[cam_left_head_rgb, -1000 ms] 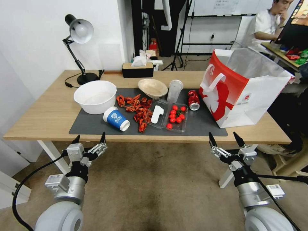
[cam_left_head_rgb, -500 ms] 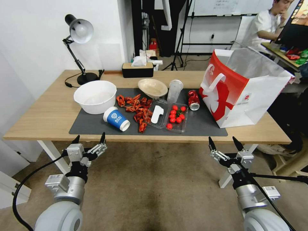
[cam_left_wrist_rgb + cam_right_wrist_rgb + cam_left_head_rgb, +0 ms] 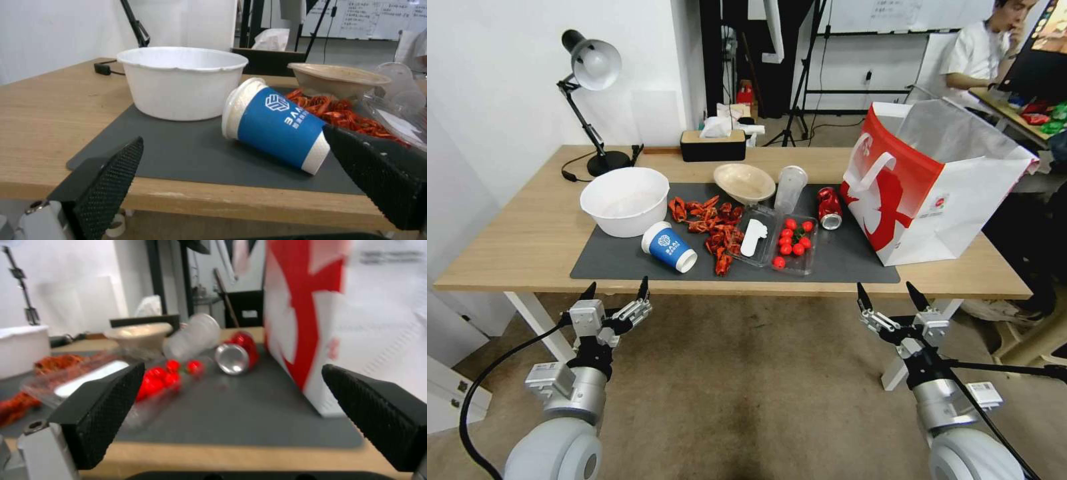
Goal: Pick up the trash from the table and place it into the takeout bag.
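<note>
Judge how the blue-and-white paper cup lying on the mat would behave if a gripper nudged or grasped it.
The blue-and-white paper cup lies on its side on the dark mat, so a nudge would probably roll it, likely curving because it tapers. It looks like thin paper, probably light, and a firm squeeze might dent it. Whether liquid remains inside cannot be told.

Bare mat (image 3: 854, 257) between tomato box and bag (image 3: 954, 200) gives room; white bowl (image 3: 625, 200) and blue cup (image 3: 669, 247) crowd the left.
</note>
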Robot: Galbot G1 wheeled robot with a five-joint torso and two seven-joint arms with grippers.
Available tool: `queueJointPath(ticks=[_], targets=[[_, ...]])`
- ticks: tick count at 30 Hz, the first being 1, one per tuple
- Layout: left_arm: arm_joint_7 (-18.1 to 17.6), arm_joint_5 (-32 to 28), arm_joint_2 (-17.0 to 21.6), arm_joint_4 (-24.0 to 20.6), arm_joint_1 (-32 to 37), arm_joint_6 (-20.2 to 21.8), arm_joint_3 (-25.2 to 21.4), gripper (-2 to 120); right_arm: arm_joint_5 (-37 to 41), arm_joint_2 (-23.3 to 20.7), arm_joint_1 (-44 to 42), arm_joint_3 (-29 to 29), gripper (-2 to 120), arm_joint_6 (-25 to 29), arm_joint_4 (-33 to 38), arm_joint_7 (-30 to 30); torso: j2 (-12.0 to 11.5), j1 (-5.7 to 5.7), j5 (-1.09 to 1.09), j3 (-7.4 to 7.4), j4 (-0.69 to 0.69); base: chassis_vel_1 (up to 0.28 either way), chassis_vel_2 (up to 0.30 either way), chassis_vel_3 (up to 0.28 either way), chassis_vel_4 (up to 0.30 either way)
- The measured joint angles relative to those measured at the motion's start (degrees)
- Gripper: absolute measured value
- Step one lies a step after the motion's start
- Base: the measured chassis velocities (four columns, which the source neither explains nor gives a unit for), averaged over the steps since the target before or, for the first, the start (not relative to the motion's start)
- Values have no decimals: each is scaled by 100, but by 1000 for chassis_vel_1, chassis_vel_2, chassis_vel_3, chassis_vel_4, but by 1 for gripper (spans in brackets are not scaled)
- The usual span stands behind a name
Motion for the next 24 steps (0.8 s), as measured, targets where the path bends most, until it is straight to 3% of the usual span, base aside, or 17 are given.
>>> queueJointPath(ticks=[11,24], targets=[[2,-12,10,-51,7,-1,-69,100,268,-629,1826,-1111,100,-904,-369,374,0,0,-1,1,0,0,0,0,0],[-12,-1,-4,-103,47,22,-143,100,739,-691,3641,-2248,100,-1840,-1156,1075,-1,2,0,1,0,0,0,0,0]])
